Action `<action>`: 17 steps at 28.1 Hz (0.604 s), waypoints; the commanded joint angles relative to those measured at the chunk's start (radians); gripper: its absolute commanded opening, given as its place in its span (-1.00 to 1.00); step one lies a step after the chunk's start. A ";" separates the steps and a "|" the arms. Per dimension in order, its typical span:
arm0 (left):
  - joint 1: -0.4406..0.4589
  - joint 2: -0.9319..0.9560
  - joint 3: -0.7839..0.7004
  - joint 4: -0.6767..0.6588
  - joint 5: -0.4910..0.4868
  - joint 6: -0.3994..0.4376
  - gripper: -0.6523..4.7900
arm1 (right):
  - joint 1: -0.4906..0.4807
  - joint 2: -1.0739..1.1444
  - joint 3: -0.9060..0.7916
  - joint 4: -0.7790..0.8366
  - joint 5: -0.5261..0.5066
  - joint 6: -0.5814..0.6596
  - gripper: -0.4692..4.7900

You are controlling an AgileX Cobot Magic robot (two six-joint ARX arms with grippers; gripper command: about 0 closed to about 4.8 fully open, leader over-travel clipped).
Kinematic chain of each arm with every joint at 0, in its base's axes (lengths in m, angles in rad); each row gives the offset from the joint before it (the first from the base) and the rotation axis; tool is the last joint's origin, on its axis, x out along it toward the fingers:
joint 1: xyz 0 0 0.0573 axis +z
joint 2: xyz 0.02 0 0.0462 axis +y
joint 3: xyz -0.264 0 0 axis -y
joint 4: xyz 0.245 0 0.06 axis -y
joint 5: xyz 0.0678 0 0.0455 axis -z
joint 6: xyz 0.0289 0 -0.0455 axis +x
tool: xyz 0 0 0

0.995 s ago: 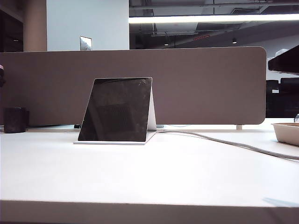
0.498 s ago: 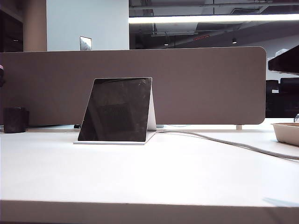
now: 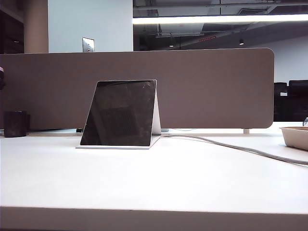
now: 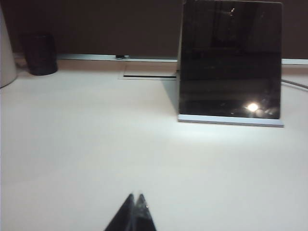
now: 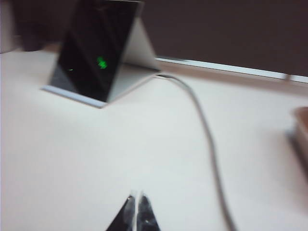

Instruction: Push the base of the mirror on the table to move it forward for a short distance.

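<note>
Exterior view: mirror (image 3: 119, 113) upright on base (image 3: 115, 146) near counter (image 3: 154, 183) back edge; neither arm visible. Left fingers (image 4: 136, 208) and right fingers (image 5: 136, 208) pressed together, empty, well short of base. Risk: contact above base tips panel.

Across the far side I see a broad grey-brown divider panel (image 3: 192, 86) with rounded corners. At far left a dark cylindrical cup (image 3: 15, 123) stands before it. A grey cable (image 3: 240, 147) snakes rightward over the white surface toward a shallow beige tray (image 3: 294, 137) at the right edge.
</note>
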 commanded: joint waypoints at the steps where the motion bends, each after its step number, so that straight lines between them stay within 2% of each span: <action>1: 0.035 0.000 0.001 0.005 -0.002 0.004 -0.77 | -0.078 0.000 0.001 0.016 0.001 -0.002 -0.74; 11: 0.043 0.000 0.001 0.005 -0.002 0.004 -0.77 | -0.240 0.000 0.001 0.016 0.001 -0.002 -0.74; 17: 0.043 0.000 0.001 0.005 -0.002 0.004 -0.77 | -0.292 0.000 0.001 0.017 0.001 -0.002 -0.74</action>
